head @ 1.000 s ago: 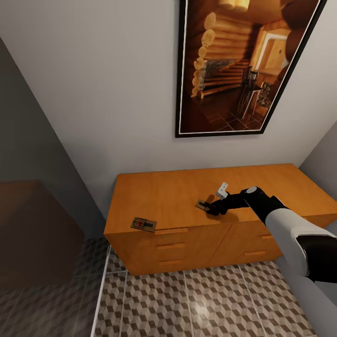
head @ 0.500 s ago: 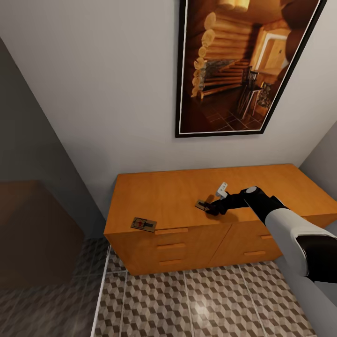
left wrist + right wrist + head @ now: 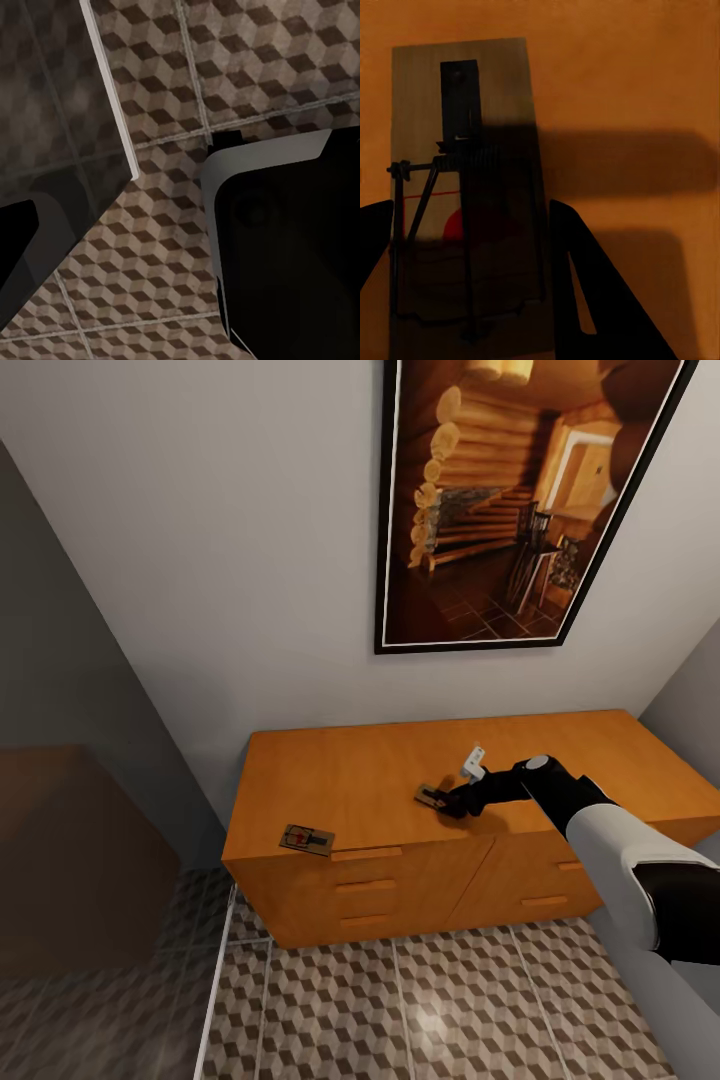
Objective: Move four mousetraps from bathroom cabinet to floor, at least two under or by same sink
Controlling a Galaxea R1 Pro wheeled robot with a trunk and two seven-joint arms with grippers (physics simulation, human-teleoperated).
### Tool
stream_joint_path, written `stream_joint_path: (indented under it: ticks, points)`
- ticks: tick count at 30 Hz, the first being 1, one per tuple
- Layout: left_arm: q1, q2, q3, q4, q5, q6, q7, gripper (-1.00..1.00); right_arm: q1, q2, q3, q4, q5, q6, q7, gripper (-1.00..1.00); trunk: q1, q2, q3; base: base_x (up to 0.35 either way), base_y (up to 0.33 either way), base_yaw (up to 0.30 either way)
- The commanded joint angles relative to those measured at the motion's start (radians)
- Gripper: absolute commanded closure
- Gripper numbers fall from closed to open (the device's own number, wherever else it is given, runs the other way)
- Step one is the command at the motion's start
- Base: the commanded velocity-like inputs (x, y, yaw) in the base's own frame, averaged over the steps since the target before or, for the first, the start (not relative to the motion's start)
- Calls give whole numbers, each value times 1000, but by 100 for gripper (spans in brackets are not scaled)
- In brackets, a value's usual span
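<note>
Big grey wall (image 3: 200,560) filling the top of the head view, and a black-framed picture (image 3: 520,500) of a log-cabin interior hanging at upper right. Below it, across the middle of the frame, the cabinet (image 3: 380,880) sits against that wall, orange-brown, drawers shut, flat top catching the light. The bathroom floor (image 3: 420,1010) runs along the bottom edge, cube-pattern tiles with pale grout; the same tiles show in the left wrist view (image 3: 150,255), with a white strip crossing the upper left and dark robot bodywork at lower right.

Coming in from the lower right of the head view, the right arm (image 3: 600,830), white sleeve then black forearm, reaches over the cabinet top. The right gripper (image 3: 447,801) is down at the surface, centre-right of the frame, right at one mousetrap (image 3: 430,795). In the right wrist view that trap (image 3: 465,202) lies flat on the orange wood, spring and red mark clear, with a dark finger on each side of it; jaws spread around the board, whether they actually touch it I can't tell.

A second mousetrap (image 3: 306,839) sits at the front left corner of the cabinet top, lower left of centre, well apart from the gripper.

The left gripper's state I cannot tell
</note>
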Motion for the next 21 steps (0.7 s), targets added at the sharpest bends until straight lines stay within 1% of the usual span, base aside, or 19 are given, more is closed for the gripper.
stream_joint_path:
  ticks: [1,5,8,9,11,12,13,15,17,21]
  points:
    - [-1,-1,-8,3,7,-5,0,-100,0,-1,8,-12,-7,11,7,100,1,-2,-2,0,0,0]
    - [-1,-1,-9,3,7,-5,0,-100,0,-1,8,-53,-7,24,24,100,1,-2,-2,0,0,0]
    - [-1,-1,-9,3,7,-5,0,-100,0,-2,8,-99,-8,62,42,100,1,-2,-2,0,0,0]
    - [-1,-1,-9,3,7,-5,0,-100,0,-2,8,-125,-8,91,54,100,1,-2,-2,0,0,0]
    - [-1,-1,-9,3,7,-5,0,-100,0,-3,8,-154,-8,121,68,100,1,-2,-2,0,0,0]
    - [-1,-1,-9,3,7,-5,0,-100,0,-4,8,-187,-9,150,84,100,1,-2,-2,0,0,0]
    - [-1,-1,-9,3,7,-5,0,-100,0,-4,8,-205,-9,163,92,100,1,-2,-2,0,0,0]
    - [-1,-1,-9,3,7,-5,0,-100,0,-4,9,-276,-9,213,121,100,1,-2,-2,0,0,0]
    - [-1,-1,-9,3,7,-5,0,-100,0,-5,9,-307,-9,239,132,100,1,-2,-2,0,0,0]
    - [-1,-1,-8,3,7,-5,0,-100,0,-6,8,-385,-8,321,154,100,1,-2,-2,0,0,0]
